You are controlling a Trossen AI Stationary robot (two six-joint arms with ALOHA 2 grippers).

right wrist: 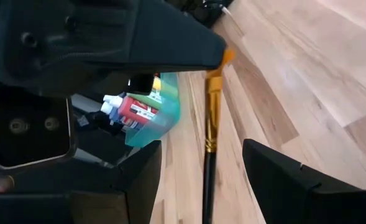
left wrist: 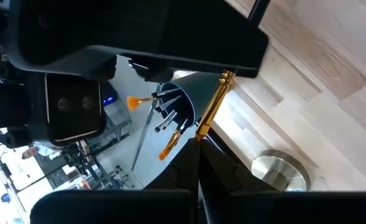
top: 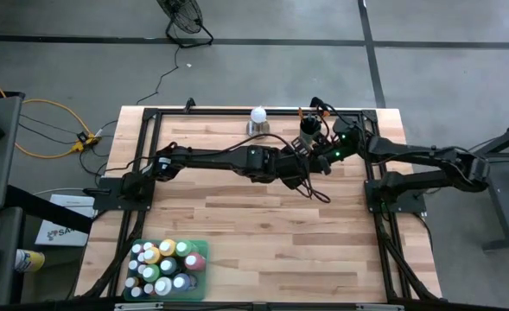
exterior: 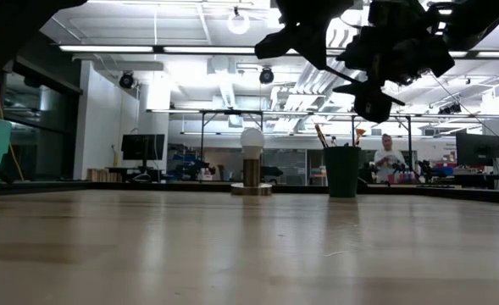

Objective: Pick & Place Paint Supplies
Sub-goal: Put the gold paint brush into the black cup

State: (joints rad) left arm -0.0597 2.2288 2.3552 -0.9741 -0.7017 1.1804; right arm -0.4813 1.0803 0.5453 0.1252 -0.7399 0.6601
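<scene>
1. Left gripper (top: pixel 299 171), the dark two-finger claw on the left arm, reaches across the light wooden table (top: pixel 263 233) to the far middle part; its fingers are clamped on a thin paintbrush with a gold metal ferrule, orange bristles and a black handle (left wrist: pixel 209 117)
2. In the right wrist view the same brush (right wrist: pixel 212 115) stands between the right claw's two dark fingers (right wrist: pixel 139 171), with a gap on either side of the handle; no contact is visible
3. Right gripper (top: pixel 330 155) meets the left claw from the opposite side, jaws spread apart, nothing held
4. Dark green conical cup (top: pixel 309 130) sits just beyond both claws, toward the far table edge; the left wrist view shows several more brushes with orange tips (left wrist: pixel 164 115) standing inside it
5. White ball on a round metal base (top: pixel 257 119) stands beside the cup, on the left claw's side, apart from it
6. Translucent green plastic bin (top: pixel 200 250) lies well away from both claws at the near left of the table; it is packed with small paint bottles (top: pixel 166 266) in pink, yellow, green and white with pale caps
7. Low view: both claws hang above the table surface, higher than the cup's rim (exterior: pixel 342 149); a person (exterior: pixel 389 158) stands far back in the room
</scene>
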